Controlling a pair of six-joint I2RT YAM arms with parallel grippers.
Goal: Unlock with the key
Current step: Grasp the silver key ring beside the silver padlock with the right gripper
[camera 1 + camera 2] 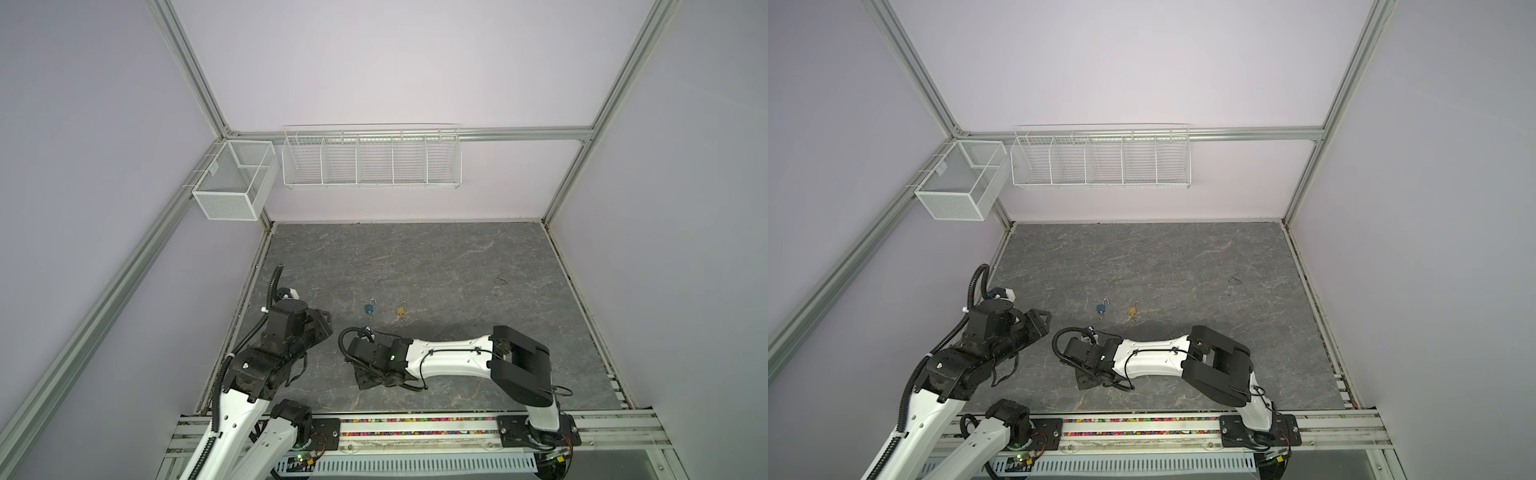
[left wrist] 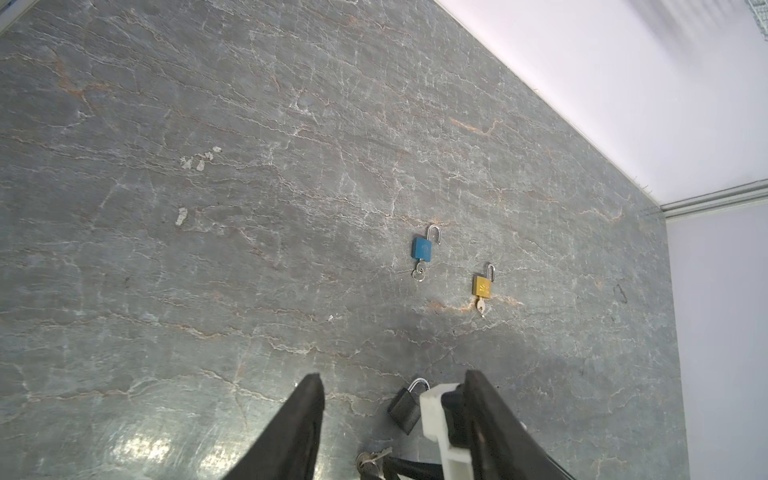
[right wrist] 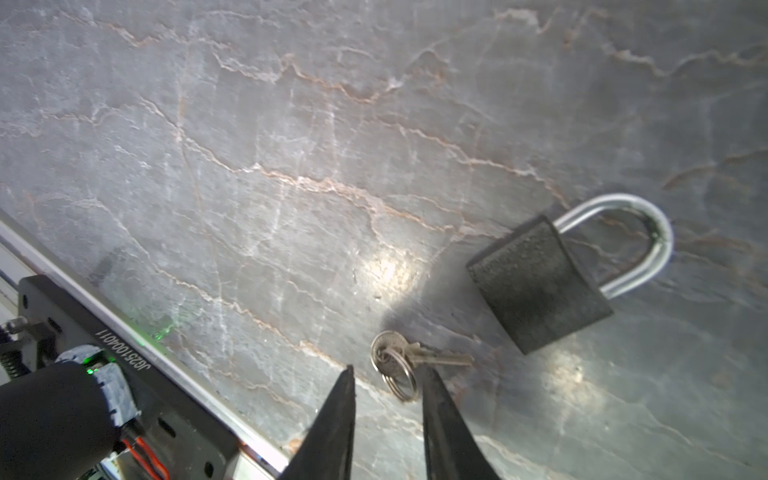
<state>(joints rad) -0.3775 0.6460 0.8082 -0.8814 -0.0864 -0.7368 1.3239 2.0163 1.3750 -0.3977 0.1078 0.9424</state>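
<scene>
Black padlock [image 3: 540, 286] lies flat on the grey table [image 3: 249, 145], near-centre, nearer than the blue padlock [image 2: 423, 248] and roughly in line with it. Its long axis runs near-to-far, tipped right, with the shackle end far-right and the base end near-left. Both shackle legs sit in the body. Keyhole face not visible.

Keys [image 3: 415, 355] on a split ring lie just beside the lock's base end, not touching it. Looks like two on the ring. Blades point right, tips close to the lock's near corner but outside it.

Right gripper [image 3: 390, 370] stands over the ring, jaws a narrow gap apart with the ring between them. One finger overlaps the ring's edge and the other stands clear of it, so nothing is pinched. Left gripper [image 2: 391, 376] is spread wide, holding nothing, at the left of the table with its fingers aimed right toward the black lock.

Only the wrist views show the black lock and keys. In both top views the right arm [image 1: 449, 357], reaching left across the middle, covers them. The left wrist view alone shows the blue lock and the gold padlock [image 2: 483, 286] clearly: shackles swung open and pointing far, a key in each base. In the top views they are specks, gold to the right of blue.

In the left wrist view a white bracket [image 2: 436, 415] masks the black lock's right edge, and the keys are cut by the frame edge. In the right wrist view the finger bases are cut off.
</scene>
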